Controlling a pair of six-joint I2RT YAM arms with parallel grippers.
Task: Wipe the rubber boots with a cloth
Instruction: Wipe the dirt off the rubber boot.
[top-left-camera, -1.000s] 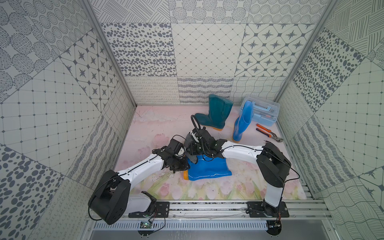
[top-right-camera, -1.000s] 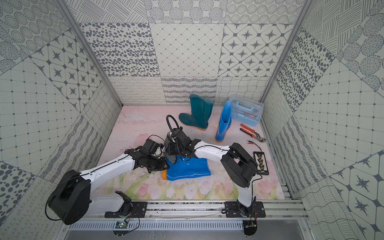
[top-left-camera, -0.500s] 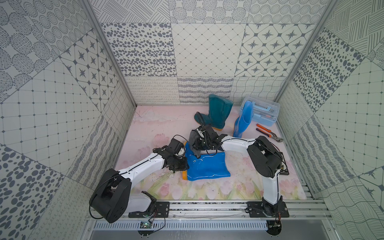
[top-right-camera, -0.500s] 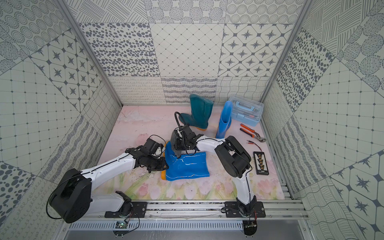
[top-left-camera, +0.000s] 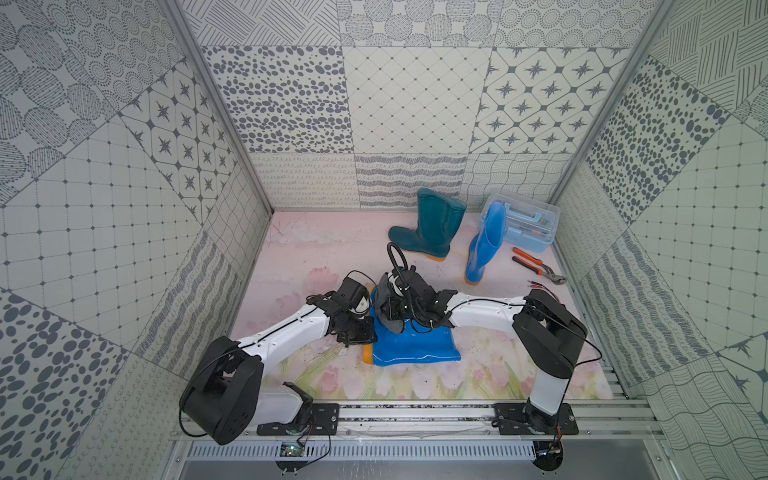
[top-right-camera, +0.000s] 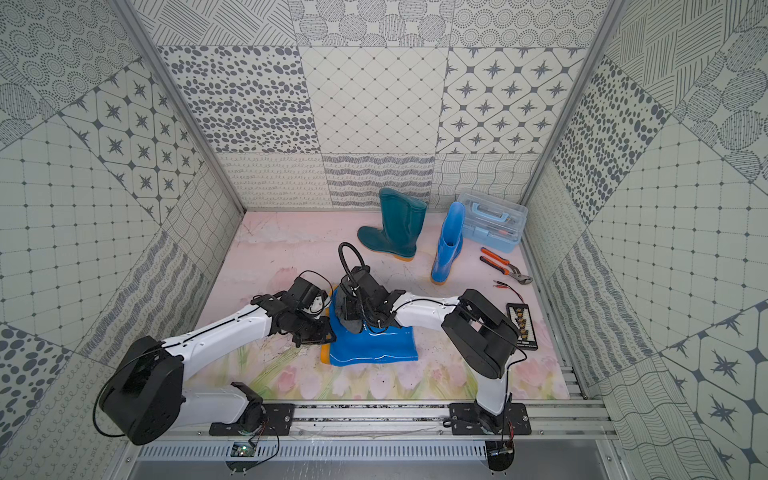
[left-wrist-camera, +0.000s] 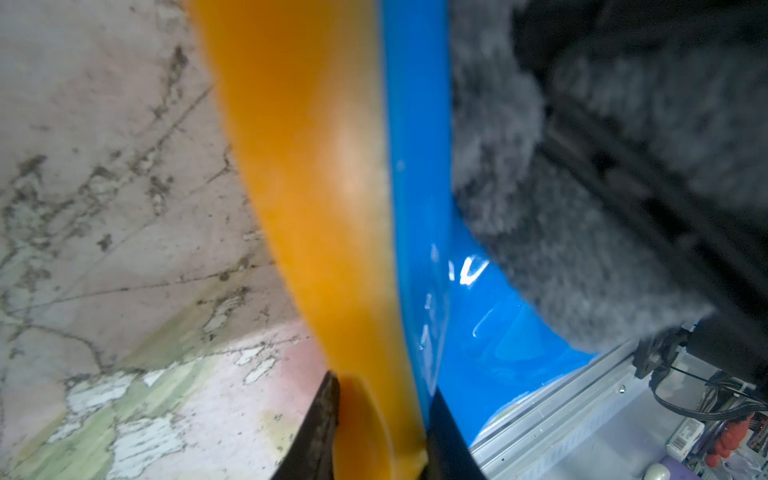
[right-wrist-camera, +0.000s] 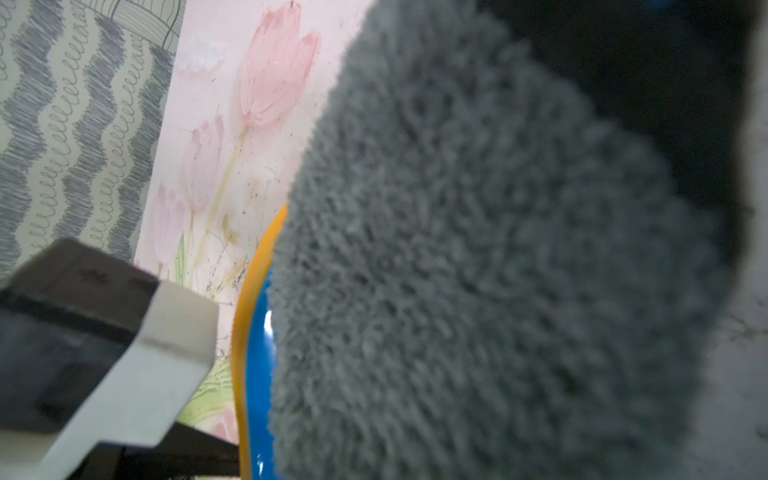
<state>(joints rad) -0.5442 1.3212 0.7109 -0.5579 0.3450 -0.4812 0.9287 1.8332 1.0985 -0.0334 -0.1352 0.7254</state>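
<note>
A bright blue rubber boot lies on its side at the front middle of the mat. My left gripper is shut on its orange sole at the heel end. Over the boot's foot, my right gripper presses the dark grey cloth onto the blue rubber; the cloth hides its jaws. A dark teal boot and a second blue boot stand upright at the back.
A clear blue toolbox stands in the back right corner behind the upright blue boot. Orange-handled pliers and thin probe leads lie along the right wall. A black strip lies behind the right arm's elbow. The arm rail runs along the front.
My right gripper swept the cloth back toward the boot's toe, then forward again over the foot. The left gripper kept its hold on the sole.
</note>
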